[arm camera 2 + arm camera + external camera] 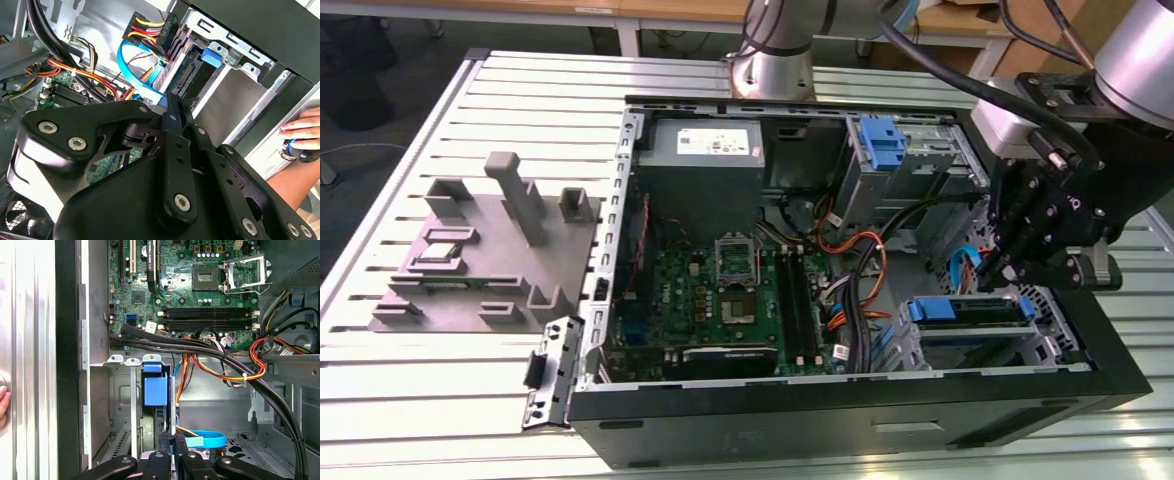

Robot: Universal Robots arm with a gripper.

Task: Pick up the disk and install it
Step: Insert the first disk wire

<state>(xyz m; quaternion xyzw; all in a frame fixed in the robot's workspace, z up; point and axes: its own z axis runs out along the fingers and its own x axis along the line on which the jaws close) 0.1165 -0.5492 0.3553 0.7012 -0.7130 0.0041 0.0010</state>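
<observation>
In the exterior view, an open computer case (854, 430) lies on the slatted desk (427, 400), with a grey fixture (480, 260) at 9 o'clock from it. Inside are the power supply (700, 150) at 12 o'clock and the motherboard (720, 310) at the centre. A blue bracket (881, 140) sits in the bay at 1 o'clock. The disk (967, 312) rests in the drive cage at 4 o'clock, its blue carrier facing up. The end effector (1003, 280) hangs just above it, tips close to the carrier. In the second wrist view, the end effector (172, 105) has its fingers drawn together with nothing visible between them. Beyond the tips are the disk (197, 80), seated in its metal cage, and a looping blue cable (135, 65). A person's hand (305, 130) rests outside the case. In the first wrist view, the closed end effector (171, 440) stands just beside the disk (155, 390), which is seen edge-on in its slot. The motherboard (200, 290) lies beyond a bundle of cables.
</observation>
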